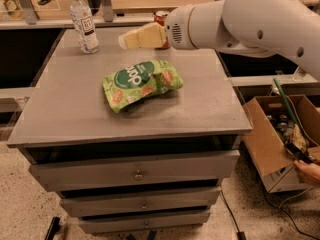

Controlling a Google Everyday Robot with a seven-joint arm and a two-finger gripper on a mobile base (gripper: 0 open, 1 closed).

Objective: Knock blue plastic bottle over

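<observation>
The blue plastic bottle (84, 23) stands upright (cap up) on the surface (65, 101); the gripper (123, 41), fingers (144, 35) wide open, hovers apart from it.

A robotics lab or workshop: the gripper (122, 42) hangs over a grey drawer cabinet (90, 173), a cluttered cardboard box (264, 141) beside it on speckled floor (20, 206).
</observation>
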